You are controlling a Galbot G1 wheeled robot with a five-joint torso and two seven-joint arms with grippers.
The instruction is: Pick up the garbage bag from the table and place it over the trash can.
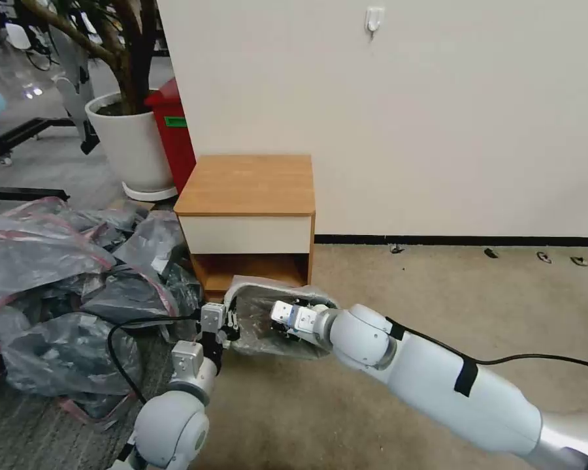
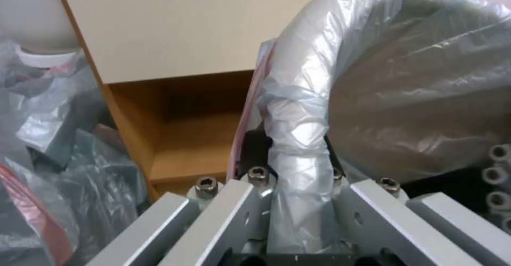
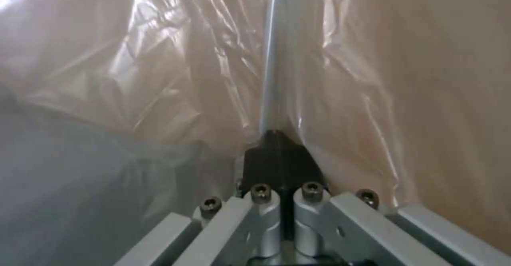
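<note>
Left pincer (image 2: 298,186) around crinkly garbage bag (image 2: 298,110).

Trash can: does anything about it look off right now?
Yes. The trash can is not upright: it tilts in front of the table. The bag is wrapped over its rim, where the left claw grips it; the right claw is shut inside.

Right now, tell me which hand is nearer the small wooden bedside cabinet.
Left. The left hand grips the bagged rim of the cream bin just before the cabinet; the right hand sits inside the translucent bag.
</note>
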